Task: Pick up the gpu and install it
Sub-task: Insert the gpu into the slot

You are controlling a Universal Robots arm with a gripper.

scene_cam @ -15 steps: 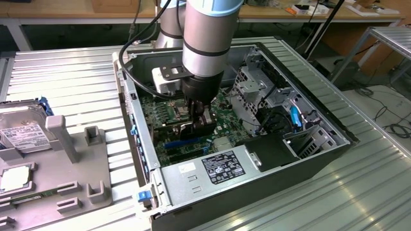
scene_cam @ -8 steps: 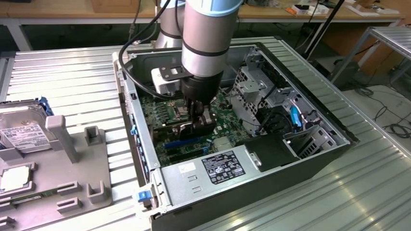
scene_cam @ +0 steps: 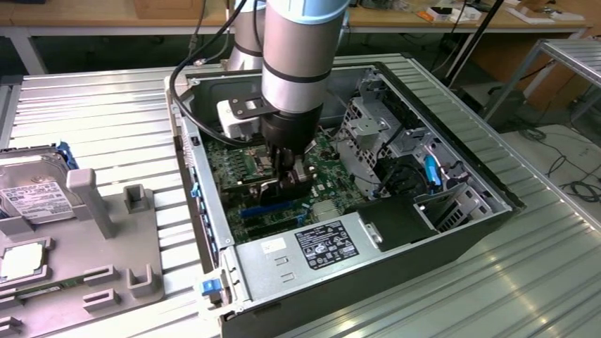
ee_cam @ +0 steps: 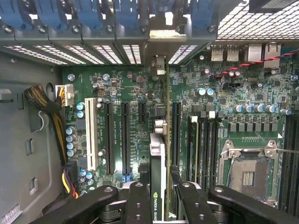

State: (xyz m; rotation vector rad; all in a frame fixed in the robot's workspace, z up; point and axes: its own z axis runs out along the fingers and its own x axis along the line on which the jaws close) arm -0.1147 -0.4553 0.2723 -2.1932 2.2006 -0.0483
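pincer (ee_cam: pixel 158 196): my black fingers clamp the gpu (ee_cam: pixel 158 163) edge-on | gpu: thin green card, upright over motherboard (ee_cam: pixel 117 93) slots inside open case (scene_cam: pixel 451 232) | materials: perforated metal, glossy circuitry | surface: ribbed metal table (scene_cam: pixel 94 113) | room: wooden benches behind

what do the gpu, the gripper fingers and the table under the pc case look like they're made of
The gpu: green circuit board, seen edge-on, with a dull silver metal end bracket.
The fingers: black, matte, with screw holes; plastic or coated metal, hard to say.
The table: ribbed silver panels with a soft sheen, likely aluminium.
The pc case: dark painted sheet metal, by its look.
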